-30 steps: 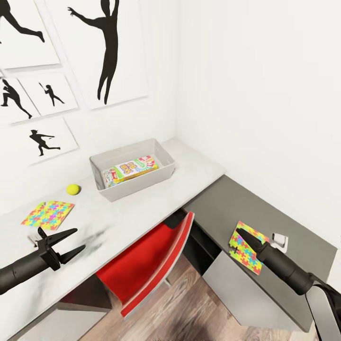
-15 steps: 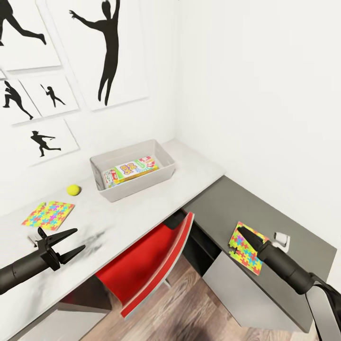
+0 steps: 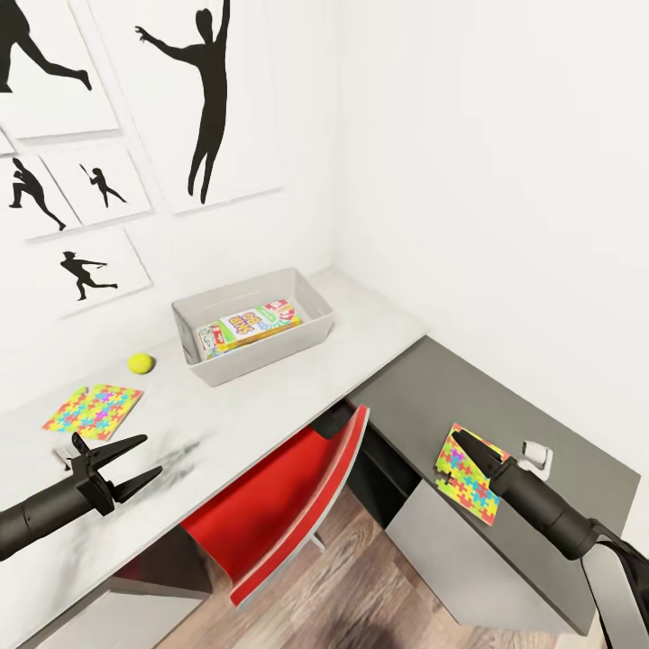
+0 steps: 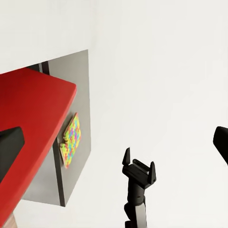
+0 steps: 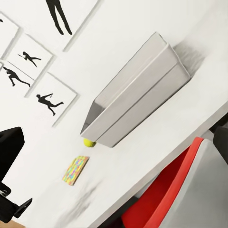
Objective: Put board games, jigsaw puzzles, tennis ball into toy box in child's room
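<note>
The pale grey toy box (image 3: 315,317) stands on the light table top (image 3: 243,410) near the corner. A white-green board game (image 3: 257,325) and a smaller board game (image 3: 208,341) lie inside it. The tennis ball (image 3: 140,362) rests left of the box. One jigsaw puzzle (image 3: 93,408) lies further left. My left gripper (image 3: 151,454) hangs open just in front of that puzzle, holding nothing. A second jigsaw puzzle (image 3: 467,476) lies on the dark top, and my right gripper (image 3: 464,443) is open directly over it. The left wrist view shows this puzzle (image 4: 71,140) and the right gripper (image 4: 139,161).
A red chair (image 3: 288,505) is pushed under the desk at the corner, between my two arms. A small white object (image 3: 534,458) sits on the dark top just behind the right puzzle. White walls, one with black silhouette pictures (image 3: 205,90), bound the desk on two sides.
The head view has drifted slightly, so the wall pictures sit a little further right. Both grippers and all the toys keep their places.
</note>
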Available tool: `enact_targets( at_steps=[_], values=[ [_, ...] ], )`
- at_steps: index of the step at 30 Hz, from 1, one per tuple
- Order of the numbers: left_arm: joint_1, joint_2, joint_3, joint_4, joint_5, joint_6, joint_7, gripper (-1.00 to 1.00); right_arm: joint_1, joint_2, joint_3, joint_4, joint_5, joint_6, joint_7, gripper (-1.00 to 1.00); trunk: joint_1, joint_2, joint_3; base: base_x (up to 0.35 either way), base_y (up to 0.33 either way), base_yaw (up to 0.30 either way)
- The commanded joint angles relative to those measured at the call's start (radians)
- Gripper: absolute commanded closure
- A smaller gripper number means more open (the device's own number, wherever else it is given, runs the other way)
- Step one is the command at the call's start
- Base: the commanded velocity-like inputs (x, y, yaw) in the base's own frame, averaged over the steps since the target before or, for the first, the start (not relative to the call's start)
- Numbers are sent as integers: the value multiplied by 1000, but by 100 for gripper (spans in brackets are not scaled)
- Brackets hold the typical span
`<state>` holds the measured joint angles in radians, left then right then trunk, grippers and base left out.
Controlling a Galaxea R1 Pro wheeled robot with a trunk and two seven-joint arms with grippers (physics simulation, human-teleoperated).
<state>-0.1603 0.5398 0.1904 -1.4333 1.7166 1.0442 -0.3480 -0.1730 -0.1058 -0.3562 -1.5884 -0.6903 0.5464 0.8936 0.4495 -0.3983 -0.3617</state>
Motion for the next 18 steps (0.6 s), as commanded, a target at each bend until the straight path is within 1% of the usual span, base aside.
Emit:
enact_targets(
  at_steps=[1,18],
  values=[
    [-1,0,1,0,-8,3,-8,-100,-1,0,0,0,-6,8,1,-100,1,-2,-2,0,0,0],
    [-1,0,1,0,-8,2,-8,-100,0,0,-1,-1,-6,6,2,-100,1,-2,1,0,0,0]
  ],
)
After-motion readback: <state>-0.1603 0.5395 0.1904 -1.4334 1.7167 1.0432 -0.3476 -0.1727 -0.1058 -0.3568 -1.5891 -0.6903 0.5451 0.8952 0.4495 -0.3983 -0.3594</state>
